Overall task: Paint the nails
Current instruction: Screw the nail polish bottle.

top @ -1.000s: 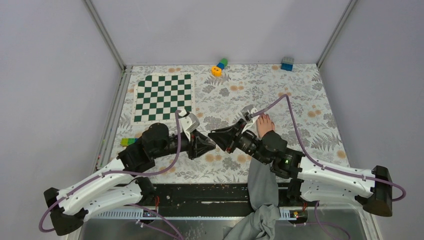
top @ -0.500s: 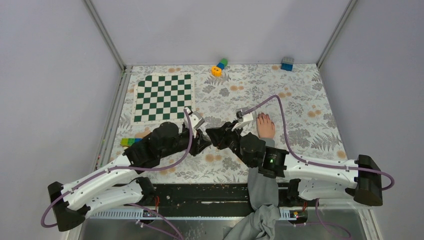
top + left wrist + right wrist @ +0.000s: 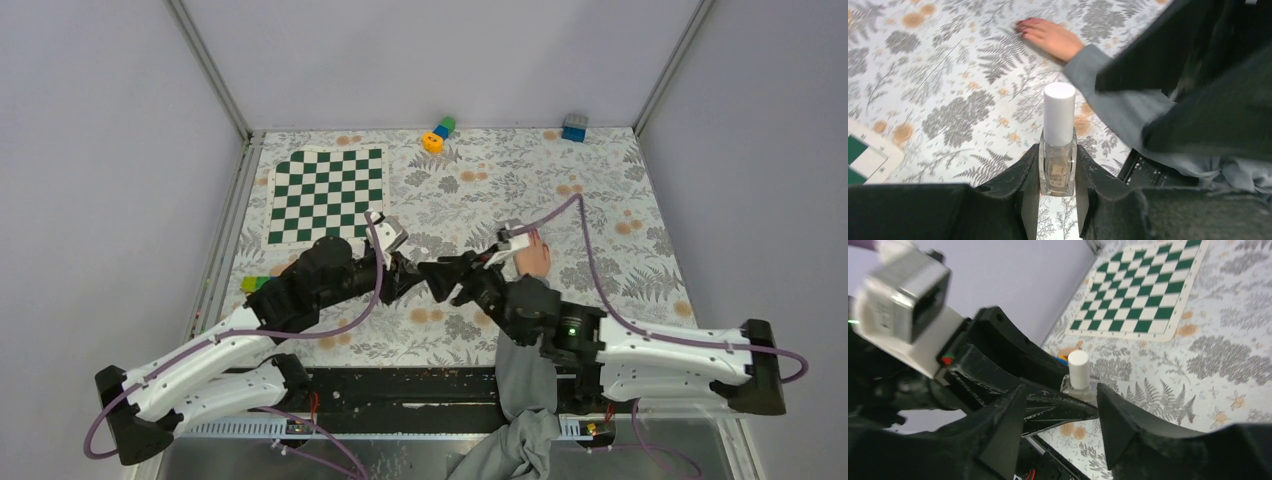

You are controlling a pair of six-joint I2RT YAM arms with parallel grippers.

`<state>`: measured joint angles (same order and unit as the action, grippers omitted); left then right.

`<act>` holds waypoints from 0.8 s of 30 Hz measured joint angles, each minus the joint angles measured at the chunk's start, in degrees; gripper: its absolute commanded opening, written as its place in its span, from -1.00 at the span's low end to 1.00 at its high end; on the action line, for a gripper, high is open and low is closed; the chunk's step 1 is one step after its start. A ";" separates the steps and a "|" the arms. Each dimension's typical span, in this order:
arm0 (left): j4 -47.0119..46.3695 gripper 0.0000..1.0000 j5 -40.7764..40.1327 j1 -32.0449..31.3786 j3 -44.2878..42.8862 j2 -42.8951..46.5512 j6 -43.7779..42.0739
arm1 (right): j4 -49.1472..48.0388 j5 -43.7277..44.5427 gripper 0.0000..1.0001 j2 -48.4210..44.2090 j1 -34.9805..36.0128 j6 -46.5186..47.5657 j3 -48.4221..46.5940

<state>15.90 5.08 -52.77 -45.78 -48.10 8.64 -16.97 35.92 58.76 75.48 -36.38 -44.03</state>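
While both arms reach in toward the middle of the table (image 3: 620, 200), I have the left gripper (image 3: 1058, 150) clenched on a small glass bottle (image 3: 1057, 175). Its two black fingers press the flat sides, and the bottle stands upright between them with its white cap (image 3: 1059, 117) clear above the tips. The glass looks clear and I can't make out what is inside.

The right gripper (image 3: 1060, 390) stands released: its fingers (image 3: 1120, 425) are spread apart with nothing between the pads. On my right wrist feed the white cap shows in the gap beyond the tips, and neither finger touches it. From above, the two grippers sit nose to nose, just beside each other, over the floral cloth.

Now the nails (image 3: 1021, 26). They're dark reddish and tiny, at the fingertips of a bare hand (image 3: 1053, 39) lying palm down on the cloth, with its grey sleeve (image 3: 1108, 95) running back toward the near edge. On the top feed the hand sits just to the right of the grippers, and the right arm's wrist crosses over part of it. From that height the nails are too small for me to pick out.

A green-and-white checkerboard (image 3: 325, 195) lies at the far left. A yellow, blue and green toy (image 3: 438, 133) and a blue block (image 3: 574, 127) sit along the far edge.
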 measured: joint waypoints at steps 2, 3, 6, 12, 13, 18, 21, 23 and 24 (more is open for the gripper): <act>-1.14 -1.00 3.21 0.24 -0.39 0.11 -0.87 | 1.33 0.48 0.38 -4.90 0.44 1.77 0.42; -1.53 -1.00 5.35 0.22 -0.68 0.11 -1.38 | 1.75 0.74 0.41 -7.85 0.48 3.15 0.70; -2.29 -1.00 12.61 0.22 -1.64 0.11 -2.58 | 2.60 0.83 0.44 -16.68 0.48 8.72 1.31; -3.15 -1.00 28.72 0.22 -3.54 -0.11 -3.89 | 5.66 -10.40 0.39 -28.57 0.48 23.54 1.53; -3.15 -1.00 32.06 0.22 -3.98 -0.44 -3.93 | 6.64 -14.40 0.39 -30.10 0.48 26.01 1.51; -4.52 -1.00 46.53 0.22 -5.25 -2.69 -3.06 | 16.59 -33.00 0.39 -31.10 0.50 34.64 -2.47; -5.86 -1.00 52.41 0.17 -5.25 -3.54 -1.77 | 21.53 -41.86 0.38 -27.89 0.50 37.73 -7.13; -6.62 -1.00 55.76 -0.04 -5.25 -4.17 -0.96 | 23.04 -46.27 0.38 -25.68 0.50 39.32 -9.03; -6.82 -1.00 56.89 -0.20 -5.27 -4.44 -0.59 | 23.80 -48.59 0.38 -24.52 0.50 40.11 -9.73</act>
<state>9.08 61.98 -52.97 -51.05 -52.53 8.05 6.83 -12.67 34.24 75.99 3.73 -53.76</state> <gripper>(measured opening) 0.264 0.694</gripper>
